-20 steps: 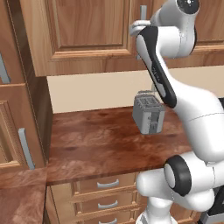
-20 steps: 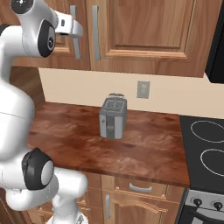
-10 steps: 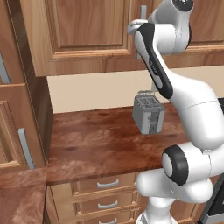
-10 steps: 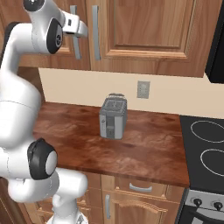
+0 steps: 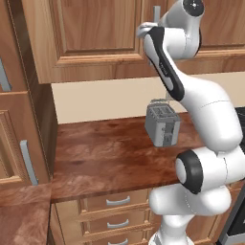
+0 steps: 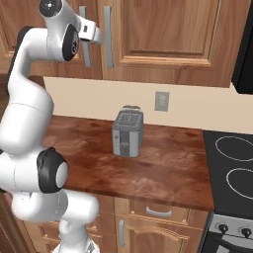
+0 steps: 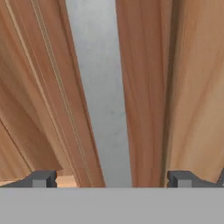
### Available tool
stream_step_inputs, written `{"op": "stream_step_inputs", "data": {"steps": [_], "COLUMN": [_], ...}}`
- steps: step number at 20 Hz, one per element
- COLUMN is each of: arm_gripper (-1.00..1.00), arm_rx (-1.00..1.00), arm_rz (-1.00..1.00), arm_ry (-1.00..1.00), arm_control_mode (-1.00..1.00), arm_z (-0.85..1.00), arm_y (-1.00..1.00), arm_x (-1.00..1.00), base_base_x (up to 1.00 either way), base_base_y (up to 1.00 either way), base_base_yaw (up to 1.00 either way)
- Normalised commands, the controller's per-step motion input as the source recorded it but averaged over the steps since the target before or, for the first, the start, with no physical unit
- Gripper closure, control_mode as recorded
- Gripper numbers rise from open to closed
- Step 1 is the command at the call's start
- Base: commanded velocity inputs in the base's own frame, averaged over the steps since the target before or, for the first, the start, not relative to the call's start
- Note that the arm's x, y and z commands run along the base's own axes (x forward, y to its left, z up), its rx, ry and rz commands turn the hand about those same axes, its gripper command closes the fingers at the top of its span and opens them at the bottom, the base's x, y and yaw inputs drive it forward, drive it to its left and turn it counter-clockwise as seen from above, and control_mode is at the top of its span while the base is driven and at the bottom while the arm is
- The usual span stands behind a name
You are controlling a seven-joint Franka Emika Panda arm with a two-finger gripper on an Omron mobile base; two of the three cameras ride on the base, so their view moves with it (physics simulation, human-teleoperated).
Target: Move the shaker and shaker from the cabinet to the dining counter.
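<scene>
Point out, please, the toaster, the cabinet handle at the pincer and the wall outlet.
Toaster (image 6: 127, 133): right base view, middle of its front face.
Handle (image 7: 101, 109): hand view, middle of the grey bar.
Outlet (image 6: 160, 101): right base view, centre of the plate.

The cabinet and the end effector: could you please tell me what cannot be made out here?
- Shakers: the cabinet doors are shut in both base views, hiding whatever is inside.
- End effector: in the hand view just its fingertips show, either side of a grey bar handle; contact cannot be told.
- Stove: cut off by the right base view's edge.
</scene>
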Motion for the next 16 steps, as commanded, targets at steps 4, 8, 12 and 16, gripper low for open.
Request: {"op": "stream_step_inputs", "data": {"steps": [4,8,12,16], "arm_gripper": [-1.00,-1.00,1.00,1.00], "arm_rx": [0.01,0.01,0.01,0.02], "arm_rz": [0.00,0.00,0.00,0.00], "arm_ry": [0.00,0.00,0.00,0.00], "arm_control_mode": [-1.00,-1.00,-1.00,-1.00], "arm_z": [0.00,-0.01,-0.07,-0.16], "arm_y": [0.00,0.00,0.00,0.00], "arm_x": [0.35,0.34,0.34,0.24], "base_base_x": [0.00,0.00,0.00,0.00], "base_base_y": [0.00,0.00,0.00,0.00], "base_base_yaw": [0.00,0.00,0.00,0.00]}}
